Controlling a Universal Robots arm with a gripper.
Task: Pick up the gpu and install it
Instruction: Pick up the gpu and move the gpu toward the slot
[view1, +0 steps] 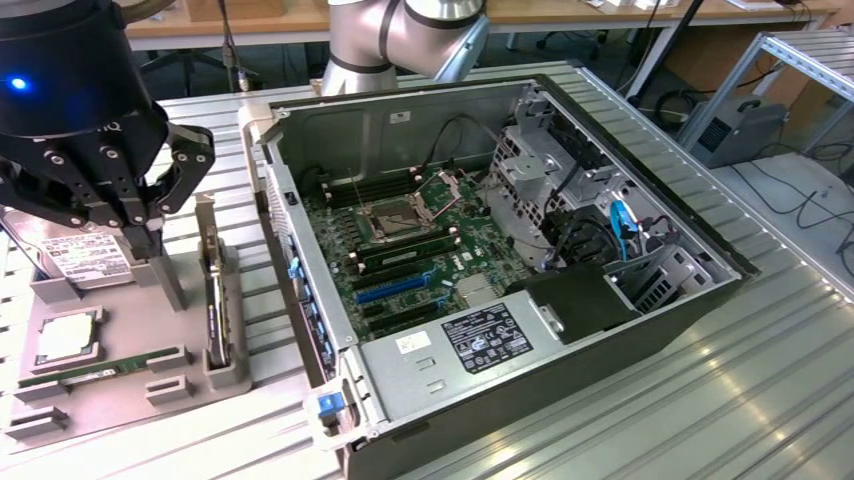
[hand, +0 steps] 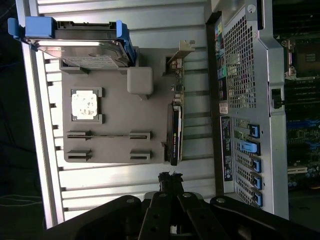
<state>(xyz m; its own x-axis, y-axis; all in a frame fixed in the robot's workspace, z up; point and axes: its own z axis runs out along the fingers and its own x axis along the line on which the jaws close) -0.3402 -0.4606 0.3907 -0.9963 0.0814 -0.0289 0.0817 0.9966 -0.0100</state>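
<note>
Grey holder tray (hand: 120, 115), gpu (view1: 214, 300) upright beside open computer case (view1: 360, 130), fingers (hand: 166, 181) pressed together nearby

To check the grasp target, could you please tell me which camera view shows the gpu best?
The wrist view: the gpu shows unobstructed along its full length, silver bracket included. The exterior view shows it edge-on, upright in the grey holder.

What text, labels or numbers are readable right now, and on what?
None reads clearly.
Black label on silver power supply box: print too small.
White label on silver boxy hard drive: blurred.
White sticker on grey computer case wall: too small.
</note>
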